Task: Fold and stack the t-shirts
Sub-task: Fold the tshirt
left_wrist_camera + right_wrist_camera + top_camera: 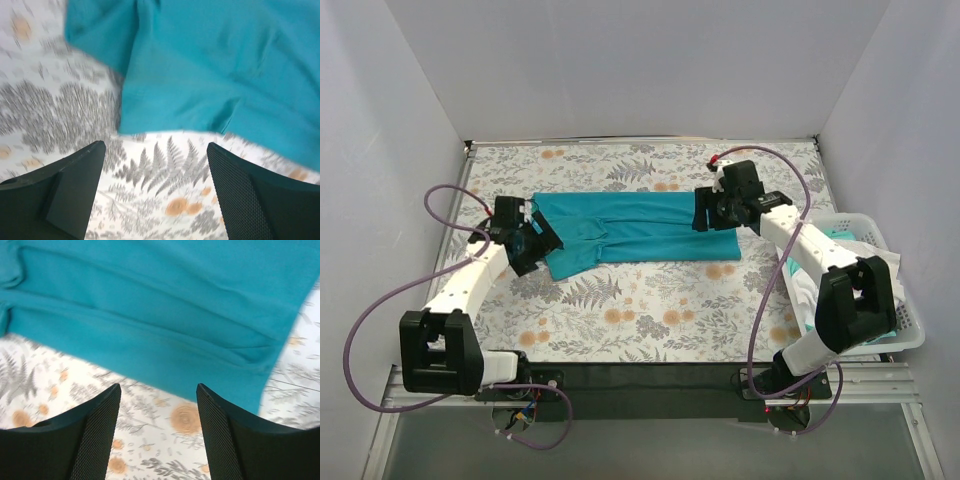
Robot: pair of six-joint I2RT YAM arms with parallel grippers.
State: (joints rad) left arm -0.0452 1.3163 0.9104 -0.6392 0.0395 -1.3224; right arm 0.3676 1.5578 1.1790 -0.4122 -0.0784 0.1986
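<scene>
- White walls box in a bench (650, 320) printed with grey ferns and orange flowers, seen from above.
- One teal t-shirt (630, 235) lies flat at the middle of the bench. It is folded into a long band running from 9 o'clock to 3 o'clock, and a loose flap hangs out toward 7 o'clock at its left end.
- At the 9 o'clock end sits the left claw (535, 240), jaws wide apart with nothing between them. Its wrist view shows the shirt's edge just beyond the fingertips.
- At the 3 o'clock end sits the right claw (705, 212), jaws also apart and holding nothing. The shirt's edge lies just ahead of it.
- A white plastic basket (910, 335) stands at 4 o'clock, close beside the right arm. It holds more t-shirts (880, 265), white and pale aqua, all rumpled.
- Risk: the stray flap at 7 o'clock makes the left end uneven, so the next fold would probably come out crooked unless the flap is tucked in first.
- Risk: a shallow pinch could catch only the top layer, and the band would then peel open when lifted.
- Risk: if one claw lifts or travels ahead of the other, the soft cloth could twist and lose its straight edges.
- Risk: the right arm's elbow is near the basket, so a wide swing could nudge the basket or snag the shirts hanging over its rim.
</scene>
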